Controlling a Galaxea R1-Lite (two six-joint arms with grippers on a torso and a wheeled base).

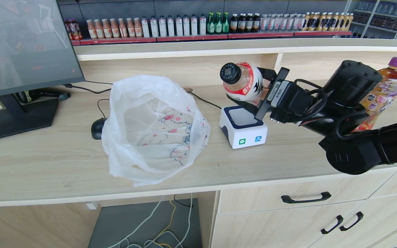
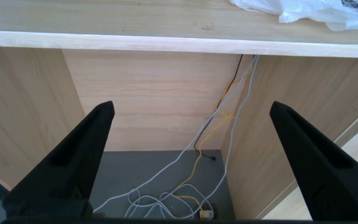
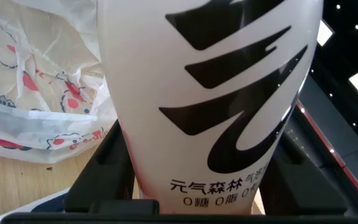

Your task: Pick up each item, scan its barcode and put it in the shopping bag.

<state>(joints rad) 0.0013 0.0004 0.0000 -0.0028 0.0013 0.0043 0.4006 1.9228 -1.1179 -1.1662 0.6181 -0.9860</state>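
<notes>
Sideways lies bottle (image 1: 245, 82), pinched in right hand (image 1: 258, 89), cap toward shopping bag (image 1: 153, 131); left hand (image 2: 192, 111) spread wide.

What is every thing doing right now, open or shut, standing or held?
shopping bag: open, standing on the counter.
white bottle: capped, tilted, held over the scanner.
right pincer: shut on the white bottle.
left pincer: open, empty, below the counter edge.
purple-capped bottle: upright, cap on.
drawer: shut.
</notes>
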